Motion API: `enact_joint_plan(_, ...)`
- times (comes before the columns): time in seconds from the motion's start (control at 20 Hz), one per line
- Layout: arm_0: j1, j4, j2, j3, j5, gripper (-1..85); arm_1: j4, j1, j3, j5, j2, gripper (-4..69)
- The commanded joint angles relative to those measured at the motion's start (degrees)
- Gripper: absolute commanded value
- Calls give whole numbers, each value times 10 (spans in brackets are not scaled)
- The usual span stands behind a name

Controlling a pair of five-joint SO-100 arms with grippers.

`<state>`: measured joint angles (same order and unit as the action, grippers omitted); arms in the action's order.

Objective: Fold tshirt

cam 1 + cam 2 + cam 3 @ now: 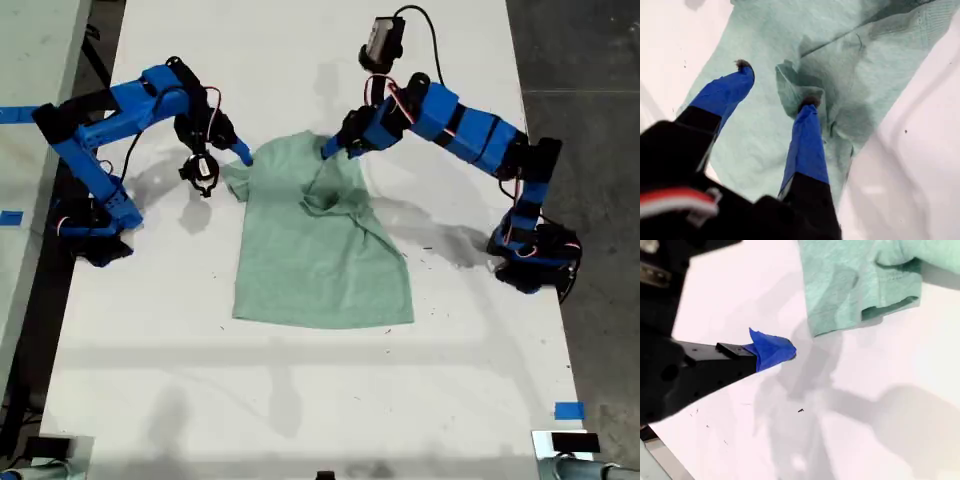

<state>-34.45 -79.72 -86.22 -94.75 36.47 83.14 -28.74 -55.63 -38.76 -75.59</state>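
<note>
The tshirt lay on the white table between my two arms, pale mint green and plain, with no print, label or writing that could be read on it. Its lower part was spread flat toward the near edge in the exterior view, while the upper part was rumpled, one sleeve side folded in over the chest. My first gripper, the one at the exterior view's right, hung over that bunched fold with its blue jaws parted; one tip sat against a raised pucker of cloth, the other apart over flat fabric, gripping nothing. My second gripper stood just beside the shirt's sleeve. Only one blue fingertip showed, over bare table, so I could not tell how far it was open.
</note>
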Motion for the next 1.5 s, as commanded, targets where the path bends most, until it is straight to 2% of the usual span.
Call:
enact_joint_plan(0.0, 4, 37, 25, 8, 1, 313, 12, -1, 3, -13, -77, 183)
enact_joint_plan(0.15, 2, 76, 88, 3, 0, 310, 36, -2, -10, -13, -119, 180)
enact_joint_plan(0.45, -5, 104, 147, 9, -19, 76, 39, -17, -115, -11, -230, 189)
enact_joint_plan(0.65, -5, 98, 138, 13, -22, 1, 32, -31, -192, -10, -294, 183)
enact_joint_plan(1.0, -11, 9, 5, 38, -28, 0, 21, -47, -268, -9, -346, 175)
enact_joint_plan(1.3, 40, -71, 68, 251, -23, 0, 19, -60, -321, -4, -384, 177)
enact_joint_plan(1.45, 71, -62, 147, 367, -16, 0, 23, -63, -343, -2, -407, 176)
